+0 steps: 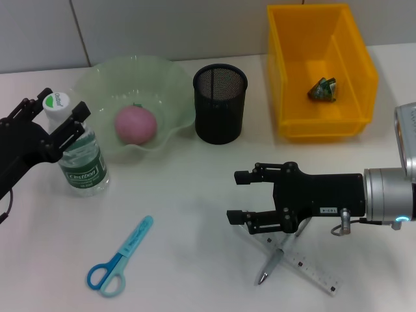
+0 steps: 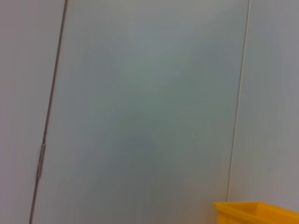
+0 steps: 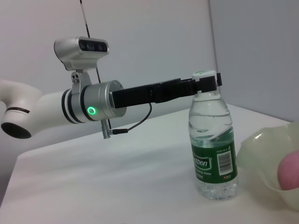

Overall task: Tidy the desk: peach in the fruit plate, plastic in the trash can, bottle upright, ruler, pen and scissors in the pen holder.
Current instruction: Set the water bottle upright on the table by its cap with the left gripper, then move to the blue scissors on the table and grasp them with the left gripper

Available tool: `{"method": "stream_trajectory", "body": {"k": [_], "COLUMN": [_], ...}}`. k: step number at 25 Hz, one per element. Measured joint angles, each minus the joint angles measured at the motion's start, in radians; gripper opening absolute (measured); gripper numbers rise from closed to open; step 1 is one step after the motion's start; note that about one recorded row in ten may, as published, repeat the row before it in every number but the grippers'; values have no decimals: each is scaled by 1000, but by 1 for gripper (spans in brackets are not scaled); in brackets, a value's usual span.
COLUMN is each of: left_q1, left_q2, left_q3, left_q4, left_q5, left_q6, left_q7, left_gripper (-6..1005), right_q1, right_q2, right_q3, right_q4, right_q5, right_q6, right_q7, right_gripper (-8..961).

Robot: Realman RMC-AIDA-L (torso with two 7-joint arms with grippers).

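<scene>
Head view: on the white worktop, the left gripper releases the upright bottle at nine o'clock. The right gripper, spread, hovers over the pen and ruler at five o'clock; it may catch both.

Left wrist view: wall and a corner of the trash can.

Right wrist view: a careless release could tip the bottle.

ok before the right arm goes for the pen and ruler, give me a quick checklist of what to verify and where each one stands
1. Right gripper open: ok, its fingers are spread.
2. Right gripper placed over the pen and ruler: ok, it hovers above where they cross.
3. Pen separate from the ruler: not ok, the two overlap.
4. Pen holder upright with its mouth free: ok.
5. Bottle upright: ok, left gripper sits at its cap.
6. Peach in the fruit plate, plastic in the trash can: ok. Scissors on the table: ok.
</scene>
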Motion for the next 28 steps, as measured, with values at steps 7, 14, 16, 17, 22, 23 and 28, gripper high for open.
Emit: {"method": "stream_trajectory", "body": {"k": [7,14,16,17,22,23,28], "left_q1": [13,60,96,113,146,150,154], "left_q2": [4,8,15,20,40,47,72], "left_q3": [11,23,32,32,33,33,32], "left_q4": [16,115,195,237,320,331,364], "left_q5": [1,1,19,35,96,116,186], "left_q6": [36,77,104,118,155,170,239], "left_q7": [-8,-100,-184,-233,-350,-378,-465], "left_gripper": [759,803,802,802,801,801,800], "right_q1": [0,-2,-2,-1,-4,-4,-4], "right_q2": [0,0,0,0,0,0,-1], "right_q3": [-1,4,5,4,0,2,5], "right_q4": [0,1,1,1,4,6,12], "right_q5": [0,0,0,4,22,23,24], "right_q6": [-1,-1,-1,-2,-2,-2,-2], "right_q7": [2,2,2,2,2,2,3], "right_gripper": [769,769,769,769,769,769,769]}}
